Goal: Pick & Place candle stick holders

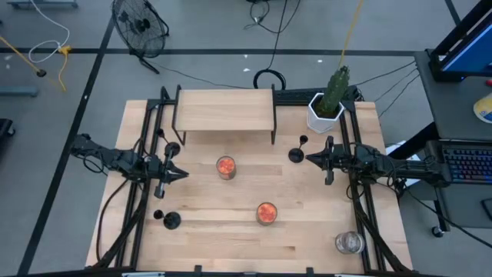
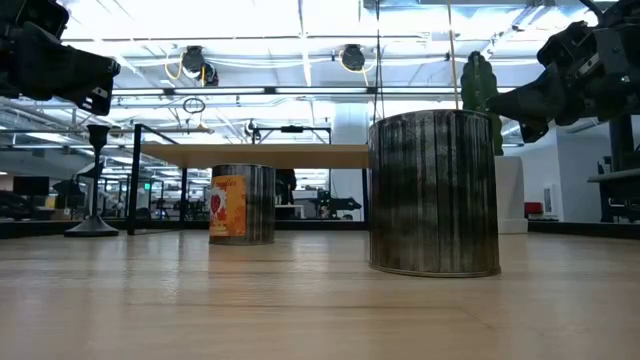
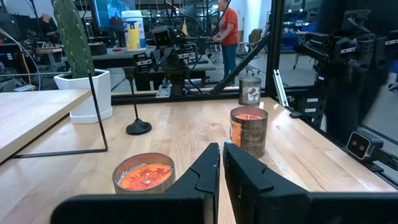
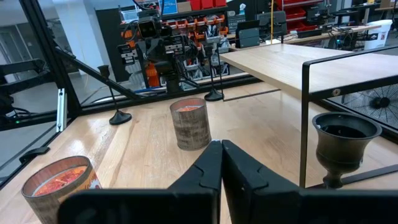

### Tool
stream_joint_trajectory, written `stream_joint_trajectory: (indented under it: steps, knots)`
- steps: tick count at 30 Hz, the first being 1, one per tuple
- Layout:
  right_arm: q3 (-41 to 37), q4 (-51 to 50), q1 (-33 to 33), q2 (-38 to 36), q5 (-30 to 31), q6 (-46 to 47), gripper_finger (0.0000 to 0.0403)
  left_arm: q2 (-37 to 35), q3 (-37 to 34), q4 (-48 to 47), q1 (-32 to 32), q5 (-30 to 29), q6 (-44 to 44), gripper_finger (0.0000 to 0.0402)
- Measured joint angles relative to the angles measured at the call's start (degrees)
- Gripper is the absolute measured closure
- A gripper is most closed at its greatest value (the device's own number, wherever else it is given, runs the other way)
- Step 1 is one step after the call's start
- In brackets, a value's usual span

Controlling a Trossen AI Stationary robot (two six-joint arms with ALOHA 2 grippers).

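Observation:
Three black candle stick holders stand on their round bases on the wooden table. One [image 1: 296, 154] is just in front of my right gripper [image 1: 309, 158], and its cup [image 4: 345, 134] shows close in the right wrist view. One [image 1: 173, 148] is by the shelf's left leg. One [image 1: 171, 221] is near the front left. My left gripper [image 1: 182, 174] hovers at the table's left between the two left holders. Both grippers are shut and empty, as the left wrist view [image 3: 221, 158] and the right wrist view [image 4: 221, 155] show.
Two jars with orange contents [image 1: 225, 167] [image 1: 266, 213] stand mid-table. A clear glass jar [image 1: 348, 243] is at the front right. A wooden shelf on black legs [image 1: 225, 110] stands at the far middle, with a cactus in a white pot [image 1: 327, 108] at the far right.

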Motion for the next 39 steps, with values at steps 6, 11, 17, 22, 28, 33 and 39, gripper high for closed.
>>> stream_joint_trajectory:
  steps: [6, 11, 17, 22, 28, 33, 39]
  knots:
    - [0.02, -0.01, 0.0, -0.01, 0.0, -0.01, 0.0403, -0.01, 0.0, 0.0, 0.01, 0.0, 0.0, 0.0373]
    - [0.0, -0.01, -0.01, -0.01, 0.0, 0.0, 0.0403, 0.0, 0.0, 0.0, 0.0, 0.0, 0.0, 0.0373]
    - [0.02, 0.07, 0.0, -0.01, 0.0, 0.0, 0.0403, 0.01, 0.0, 0.0, 0.01, 0.0, 0.0, 0.0373]
    - [0.01, 0.13, 0.0, 0.01, 0.0, 7.01, 0.0403, -0.01, -0.01, 0.0, 0.01, 0.0, 0.0, 0.0373]
    - [-0.01, 0.13, -0.01, -0.01, -0.15, 19.9, 0.0403, -0.01, 0.0, 0.0, -0.01, 0.0, 0.0, 0.0373]
    - [0.02, 0.13, 0.0, -0.01, -0.17, 20.05, 0.0403, 0.01, -0.02, 0.0, -0.01, 0.0, 0.03, 0.0373]
    - [0.02, 0.13, 0.01, 0.0, -0.17, 20.0, 0.0402, -0.01, 0.0, 0.11, 0.01, 0.0, 1.23, 0.0373]
